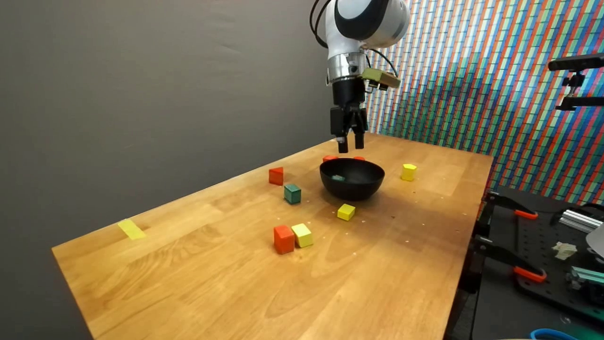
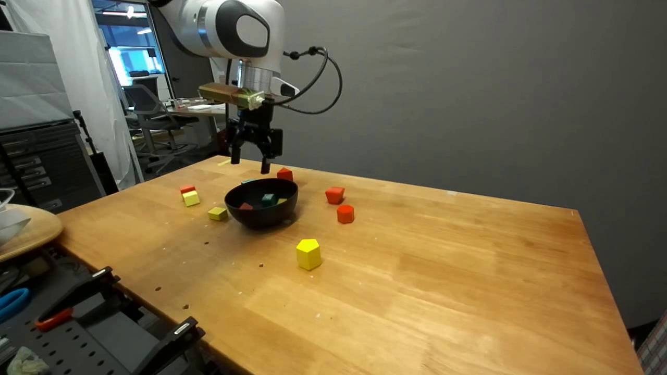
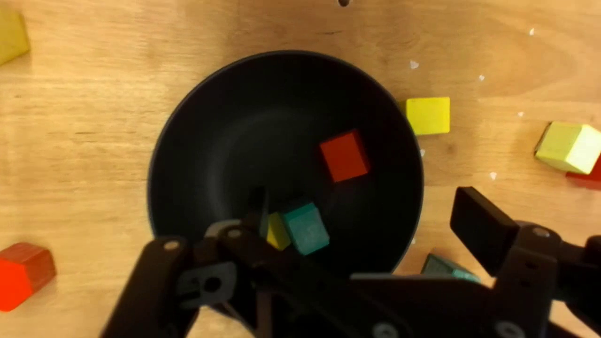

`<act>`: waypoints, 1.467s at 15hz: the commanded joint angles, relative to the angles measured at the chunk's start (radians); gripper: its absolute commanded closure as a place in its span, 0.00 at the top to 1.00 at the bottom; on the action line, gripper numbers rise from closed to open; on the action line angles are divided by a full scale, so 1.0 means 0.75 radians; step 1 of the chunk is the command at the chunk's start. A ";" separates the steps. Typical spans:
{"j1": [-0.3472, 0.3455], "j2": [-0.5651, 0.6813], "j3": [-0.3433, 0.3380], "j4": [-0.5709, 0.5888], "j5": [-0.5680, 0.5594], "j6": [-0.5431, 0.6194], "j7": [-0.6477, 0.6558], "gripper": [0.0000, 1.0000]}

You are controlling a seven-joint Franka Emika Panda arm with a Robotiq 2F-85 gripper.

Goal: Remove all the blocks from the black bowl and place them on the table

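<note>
In the wrist view, the black bowl stands upright on the table, mouth facing up, outline round. Three blocks lie inside. Red block: between two and three o'clock of centre; side edges run eleven to five; top face near-square, long axis indeterminate. Green block: at five o'clock, edges likewise set eleven to five. Yellow block: at six o'clock, just beside the green block, partly hidden. The gripper hovers over the bowl, fingers spread apart; in the wrist view it covers most of the rim between five and eight o'clock. Outside the rim: lemon block at two o'clock, just beside the bowl; pale yellow block at three, with second red block beside it; dark green block at four, partly hidden; bright red block at eight; outer yellow block at ten.
</note>
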 commanded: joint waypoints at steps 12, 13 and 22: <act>0.094 0.055 -0.037 -0.163 -0.108 0.423 0.328 1.00; 0.113 0.073 -0.052 -0.162 -0.154 0.468 0.364 1.00; 0.269 0.205 -0.209 -0.082 -0.552 0.503 0.622 1.00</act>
